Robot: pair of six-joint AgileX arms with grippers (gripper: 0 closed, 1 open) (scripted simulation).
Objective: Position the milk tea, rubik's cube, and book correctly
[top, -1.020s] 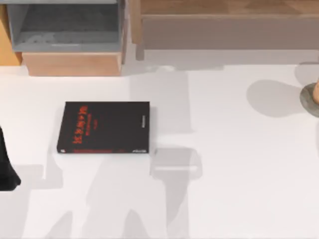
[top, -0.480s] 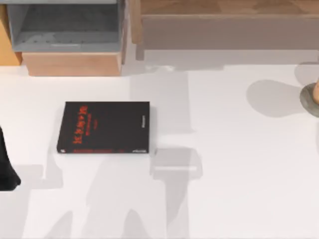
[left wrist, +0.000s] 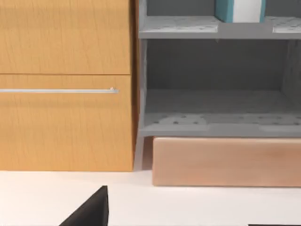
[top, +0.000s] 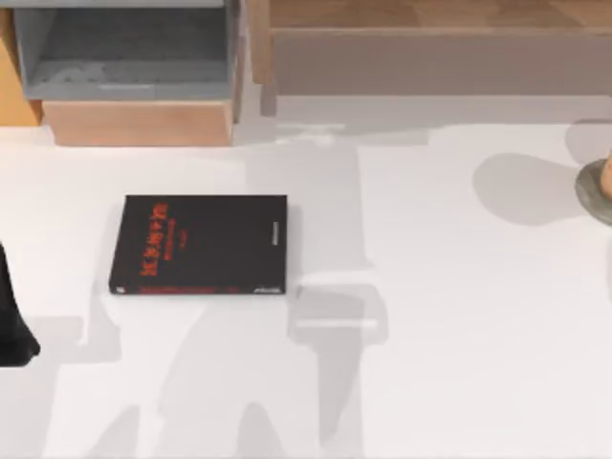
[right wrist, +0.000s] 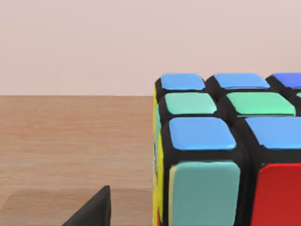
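The only writing sits on the book (top: 199, 245), a thin black-covered volume lying flat on the white table (top: 459, 335), left of centre in the top view. Red lettering runs along the cover's left side, with a strip of red along the bottom edge, but the characters are too small and blurred to read. Small white print appears near the right edge and at the lower right corner of the cover, also unreadable. The rubik's cube (right wrist: 225, 155), seen close in the right wrist view, shows plain coloured stickers bearing no text, numbers or brand marks.
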